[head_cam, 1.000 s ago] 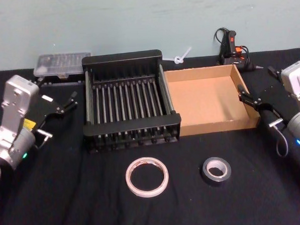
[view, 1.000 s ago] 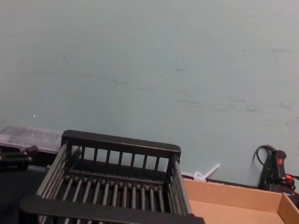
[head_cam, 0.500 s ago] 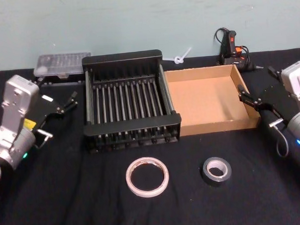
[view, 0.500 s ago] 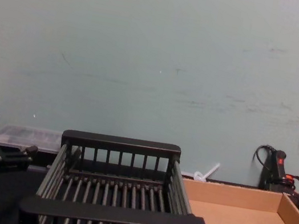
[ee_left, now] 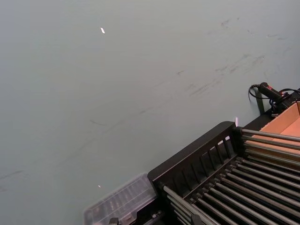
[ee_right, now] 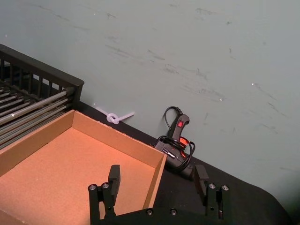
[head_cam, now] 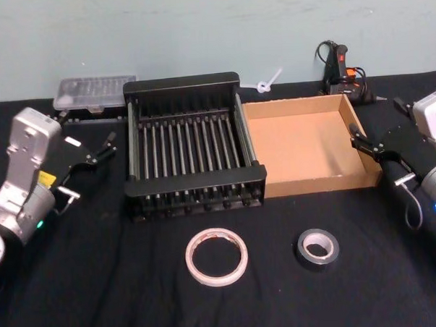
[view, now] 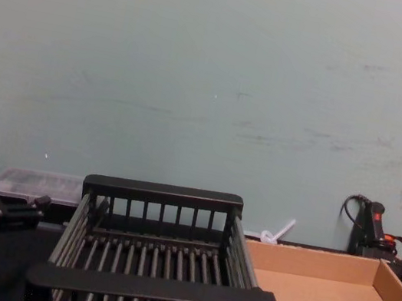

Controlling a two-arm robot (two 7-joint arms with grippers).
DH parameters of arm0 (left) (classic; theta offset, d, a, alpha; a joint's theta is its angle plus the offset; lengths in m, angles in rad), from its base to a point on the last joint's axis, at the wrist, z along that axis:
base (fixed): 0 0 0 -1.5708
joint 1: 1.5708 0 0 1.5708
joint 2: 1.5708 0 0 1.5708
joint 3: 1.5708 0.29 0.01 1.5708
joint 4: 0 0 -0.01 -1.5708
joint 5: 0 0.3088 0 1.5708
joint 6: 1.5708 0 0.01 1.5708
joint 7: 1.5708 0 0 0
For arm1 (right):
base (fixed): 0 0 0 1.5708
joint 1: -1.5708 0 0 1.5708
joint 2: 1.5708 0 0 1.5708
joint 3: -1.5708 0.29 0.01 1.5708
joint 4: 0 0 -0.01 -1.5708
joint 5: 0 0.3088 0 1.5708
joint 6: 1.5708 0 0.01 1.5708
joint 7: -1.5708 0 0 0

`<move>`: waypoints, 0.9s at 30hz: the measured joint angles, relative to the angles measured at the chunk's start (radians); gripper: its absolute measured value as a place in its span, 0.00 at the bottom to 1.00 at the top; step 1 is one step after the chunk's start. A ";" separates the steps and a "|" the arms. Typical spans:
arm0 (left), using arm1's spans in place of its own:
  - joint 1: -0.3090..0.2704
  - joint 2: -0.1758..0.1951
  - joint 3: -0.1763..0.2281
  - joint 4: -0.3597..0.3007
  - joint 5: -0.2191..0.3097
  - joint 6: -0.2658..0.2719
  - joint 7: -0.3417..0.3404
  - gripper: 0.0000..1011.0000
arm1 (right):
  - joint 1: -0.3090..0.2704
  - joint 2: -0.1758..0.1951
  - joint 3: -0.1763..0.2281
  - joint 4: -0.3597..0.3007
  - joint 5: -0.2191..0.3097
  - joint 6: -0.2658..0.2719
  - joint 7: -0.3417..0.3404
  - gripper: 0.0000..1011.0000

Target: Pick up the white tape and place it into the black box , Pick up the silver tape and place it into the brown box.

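both tapes lie flat, holes up: thin white tape [head_cam: 216, 258] and thick grey silver tape [head_cam: 316, 247], well apart from our grippers. left gripper [head_cam: 93, 151] beside slatted black box [head_cam: 194, 190], right gripper [head_cam: 367, 143] by cardboard brown box [head_cam: 305, 180]; both open, empty.

White tape [head_cam: 216, 257]: white ring, reddish print on inner core. Silver tape [head_cam: 316, 247]: dull grey, pale core. Black box [head_cam: 188, 141]: black, slatted bars. Brown box [head_cam: 308, 146]: plain tan cardboard. Tabletop [head_cam: 100, 284]: black cloth. Wall [head_cam: 197, 27]: pale green, scuffed. Case [head_cam: 95, 91] at back-left edge: clear grey. Tool [head_cam: 340, 65] at back-right: black, red switch.
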 joint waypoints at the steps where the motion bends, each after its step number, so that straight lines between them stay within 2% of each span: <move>1: 0.000 0.000 0.000 0.000 0.000 0.000 0.000 0.99 | 0.000 0.000 0.000 0.000 0.000 0.000 0.000 0.99; 27: 0.000 0.000 0.000 0.000 0.000 0.000 0.000 0.99 | 0.000 -0.002 0.002 0.000 0.000 0.000 0.001 0.99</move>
